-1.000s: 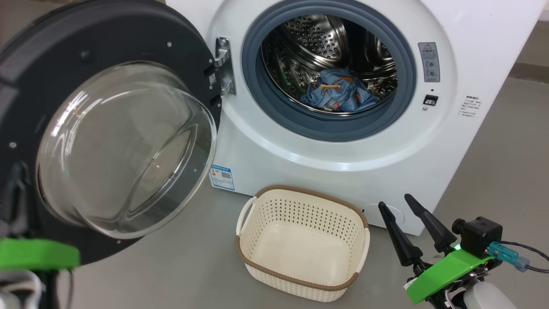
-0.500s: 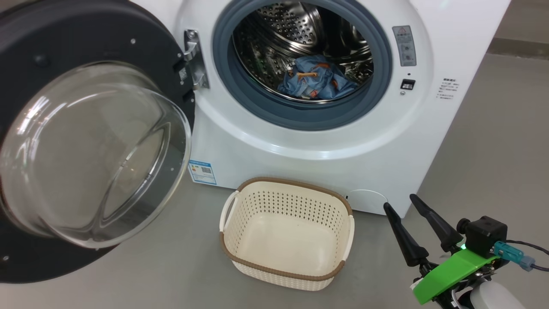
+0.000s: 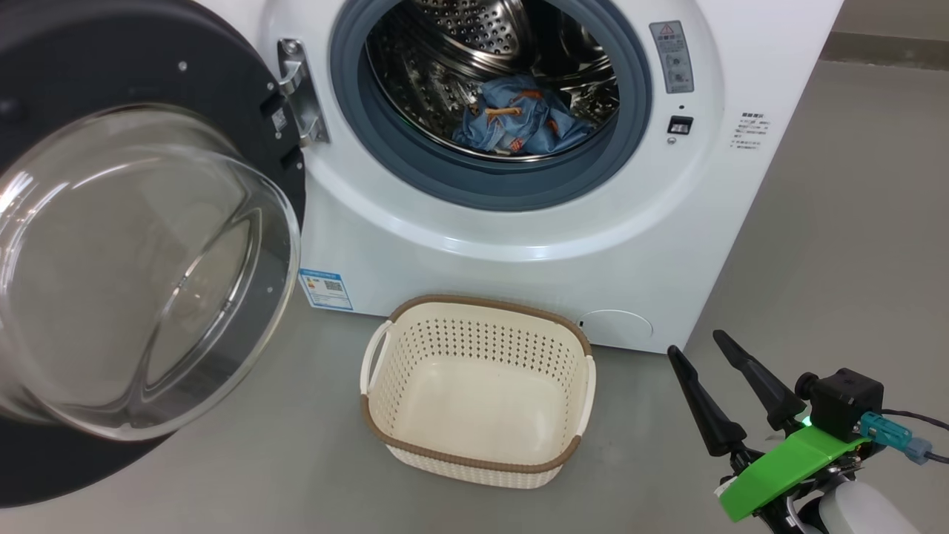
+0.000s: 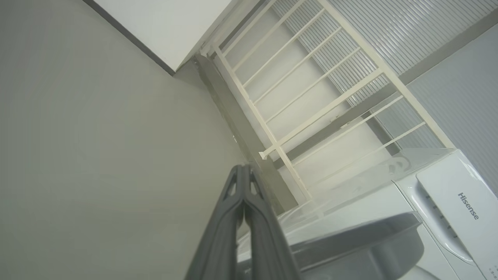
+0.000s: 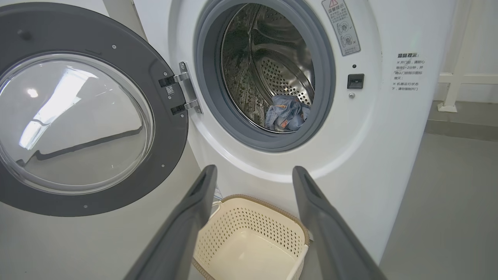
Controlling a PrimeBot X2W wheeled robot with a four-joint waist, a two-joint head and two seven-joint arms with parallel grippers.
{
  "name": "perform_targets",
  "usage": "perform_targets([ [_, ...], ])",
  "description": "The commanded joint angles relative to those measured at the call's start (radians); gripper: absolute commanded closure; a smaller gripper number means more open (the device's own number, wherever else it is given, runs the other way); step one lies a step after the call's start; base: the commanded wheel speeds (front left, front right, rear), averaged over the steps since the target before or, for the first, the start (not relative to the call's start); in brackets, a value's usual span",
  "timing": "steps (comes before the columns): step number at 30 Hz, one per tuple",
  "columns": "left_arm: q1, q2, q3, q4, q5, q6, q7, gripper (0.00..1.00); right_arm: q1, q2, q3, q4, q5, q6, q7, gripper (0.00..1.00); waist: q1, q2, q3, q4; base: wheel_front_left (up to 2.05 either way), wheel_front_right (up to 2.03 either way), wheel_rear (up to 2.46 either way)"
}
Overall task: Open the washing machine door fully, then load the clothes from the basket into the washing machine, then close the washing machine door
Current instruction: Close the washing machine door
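Door: the washing machine door (image 3: 141,259) stood wide open, left.
Load: the clothes (image 3: 519,122) lay in the washing machine (image 3: 519,252); the near basket (image 3: 474,466) was empty.
Right: the right gripper (image 3: 695,341) was spread, empty.
Left: the left gripper (image 4: 243,168) was pressed together, probably behind the door.
Risk: a glancing push could slip off the rim, leaving it unlatched.

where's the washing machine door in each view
Head view: the washing machine door at the left, swung open.
Left wrist view: its grey rim along the bottom right, edge-on.
Right wrist view: left half, swung open.
Shared landmark: the white washing machine beside it.
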Motion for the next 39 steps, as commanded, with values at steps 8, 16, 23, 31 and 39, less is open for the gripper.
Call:
perform_targets([
  [8,-0.074,0.098,0.048,0.125,-0.066,0.004,0.096,1.00,-0.033,-0.018,0.024,-0.022,0.006,0.002,-0.012,0.00,0.0000,0.0000,0.007,-0.018,0.00,0.00,0.00],
  [16,-0.055,0.124,0.021,0.196,-0.092,-0.027,0.236,1.00,-0.028,-0.011,0.028,-0.014,0.008,0.002,-0.012,0.00,0.0000,0.0000,-0.007,-0.027,0.00,0.00,0.00],
  [23,-0.021,0.136,-0.014,0.205,-0.097,-0.040,0.355,1.00,-0.015,0.002,0.027,-0.003,0.009,0.002,-0.012,0.00,0.0000,0.0000,-0.040,-0.019,0.00,0.00,0.00],
  [31,0.036,0.114,-0.041,0.157,-0.134,-0.058,0.510,1.00,-0.007,0.028,0.030,0.008,0.010,0.002,-0.012,0.00,0.0000,0.0000,-0.074,-0.010,0.00,0.00,0.00],
  [39,0.096,0.030,-0.035,-0.018,-0.226,-0.015,0.662,1.00,0.008,0.052,0.008,0.007,0.007,0.002,-0.012,0.00,0.0000,0.0000,-0.082,0.003,0.00,0.00,0.00],
])
